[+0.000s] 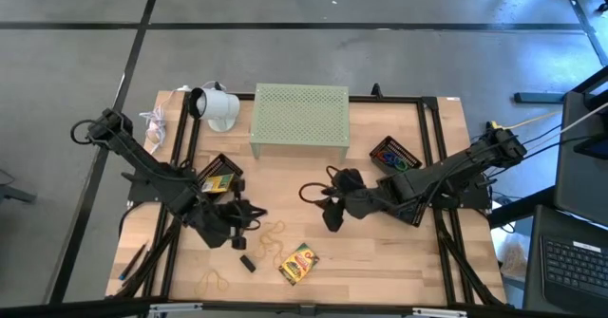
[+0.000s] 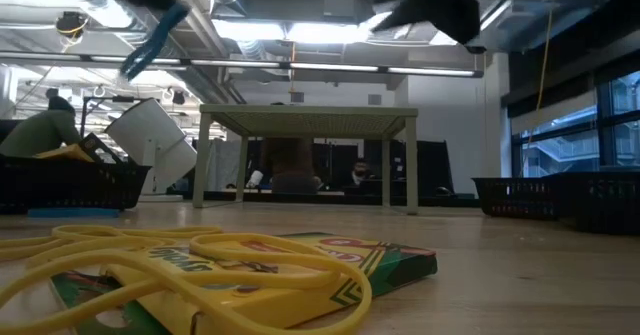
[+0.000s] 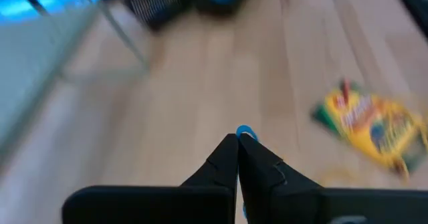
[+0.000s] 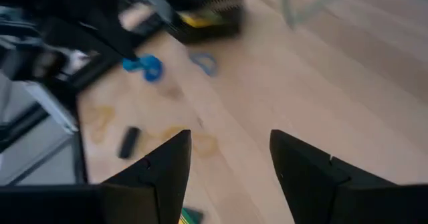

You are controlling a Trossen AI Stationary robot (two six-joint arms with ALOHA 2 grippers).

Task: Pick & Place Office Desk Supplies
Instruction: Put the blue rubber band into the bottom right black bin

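Blue clip ring (image 3: 245, 131) sits pinched in my left tool (image 3: 238, 141); my right tool (image 4: 231, 158) gapes empty above the table (image 1: 380, 252).

Two dark arms, matte black throughout, either side of the pale green perforated stand (image 1: 299, 119).

Left arm (image 1: 142, 171) on the stand's left: slim black links, bulkier knuckle housings, black cable loop by the base joint. Right arm (image 1: 446, 171) on the stand's right: same build, pale yellowish cable running off past the shoulder end, black cable loop hanging at the wrist nearest the stand. Left gripper (image 3: 239, 138): two black tapered fingers, faceted, narrowing to points, mounted on a wide flat black crossbar. Right gripper (image 4: 231, 150): same black wedge fingers, angular edges, smooth plastic finish, same flat bar behind. A few small pale marks visible.
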